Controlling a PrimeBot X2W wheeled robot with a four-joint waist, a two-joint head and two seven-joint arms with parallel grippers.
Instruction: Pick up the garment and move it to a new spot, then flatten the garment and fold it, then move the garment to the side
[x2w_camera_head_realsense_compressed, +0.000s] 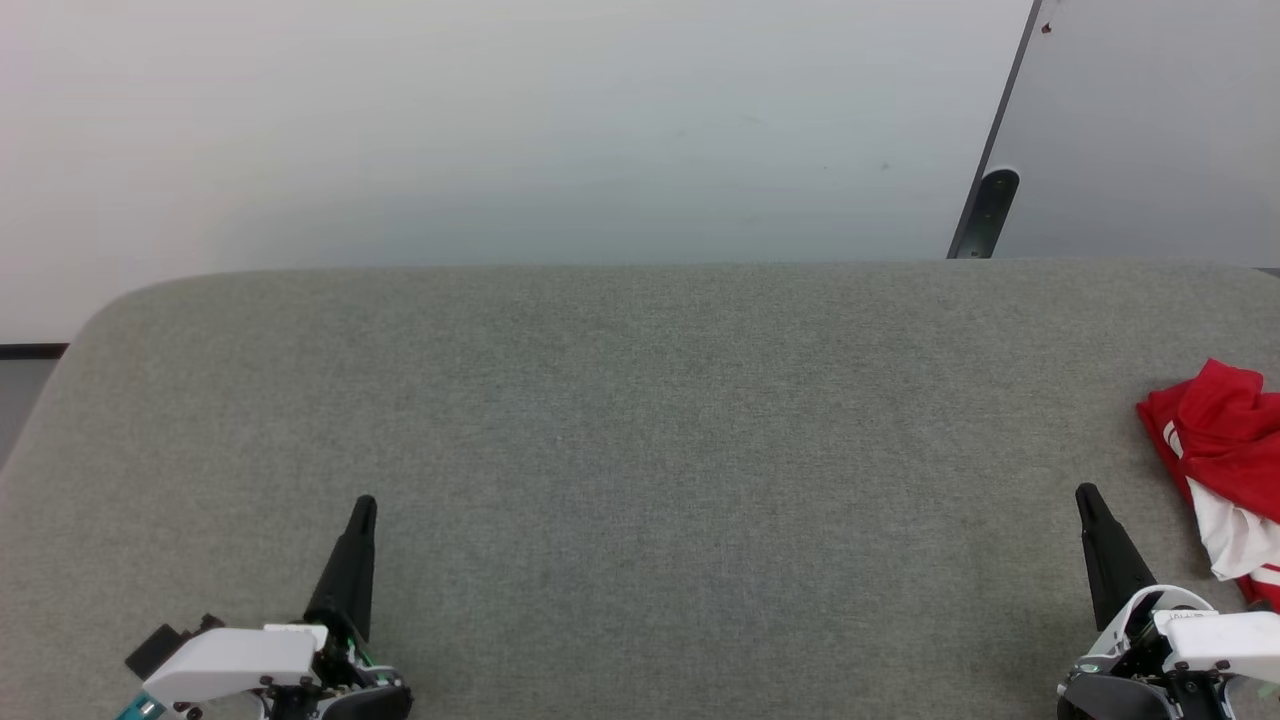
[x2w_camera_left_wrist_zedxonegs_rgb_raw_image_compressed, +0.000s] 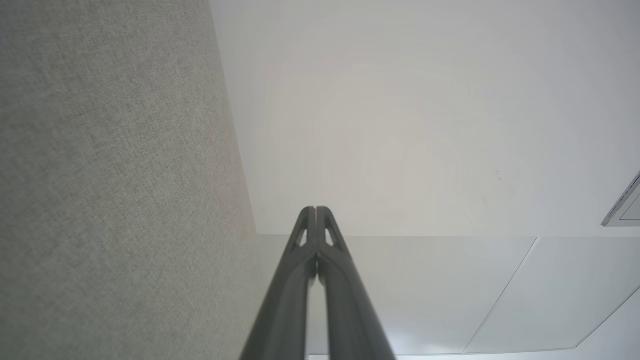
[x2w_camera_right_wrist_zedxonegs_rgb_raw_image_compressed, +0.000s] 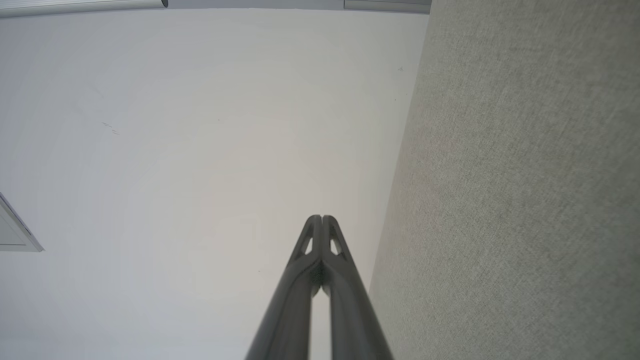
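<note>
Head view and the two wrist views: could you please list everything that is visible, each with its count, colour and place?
garment: one, red with white parts, crumpled at the right edge of the fabric surface, partly cut off by the picture edge
fabric surface: one, grey, across the lower part of the head view
wall: one, pale, beyond the far edge of the surface
panel: one, grey with a dark edge, top right corner of the head view
left gripper: one, dark fingers, shut, lower left, above the surface
right gripper: one, dark fingers, shut, lower right, beside the garment but apart from it
</note>
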